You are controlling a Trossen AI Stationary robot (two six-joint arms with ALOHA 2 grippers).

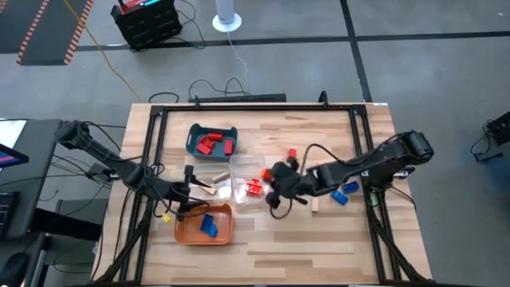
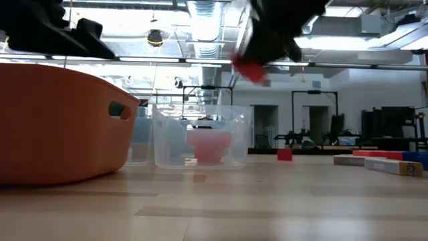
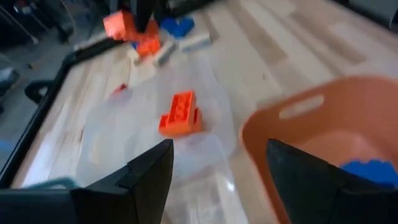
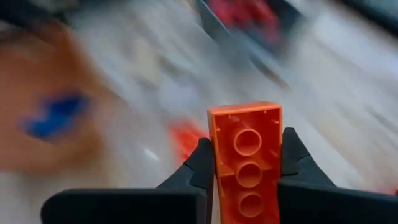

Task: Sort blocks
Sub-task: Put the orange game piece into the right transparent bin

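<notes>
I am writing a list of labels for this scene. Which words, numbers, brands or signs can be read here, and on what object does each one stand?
None can be read. The orange brick in the right hand shows only round hollows, no letters. The orange tray, clear tray and teal tray bear no visible print.

You have one orange block (image 4: 247, 163) pinched upright between the right gripper's (image 4: 247, 180) fingers, its hollow underside facing the wrist camera. More orange blocks (image 1: 253, 188) lie in the clear tray (image 1: 247, 163), red ones (image 1: 213, 143) in the teal tray (image 1: 194, 140), blue ones (image 1: 209, 225) in the orange tray (image 1: 185, 229). A few blocks (image 1: 343, 193) lie loose on the table (image 1: 319, 239).
</notes>
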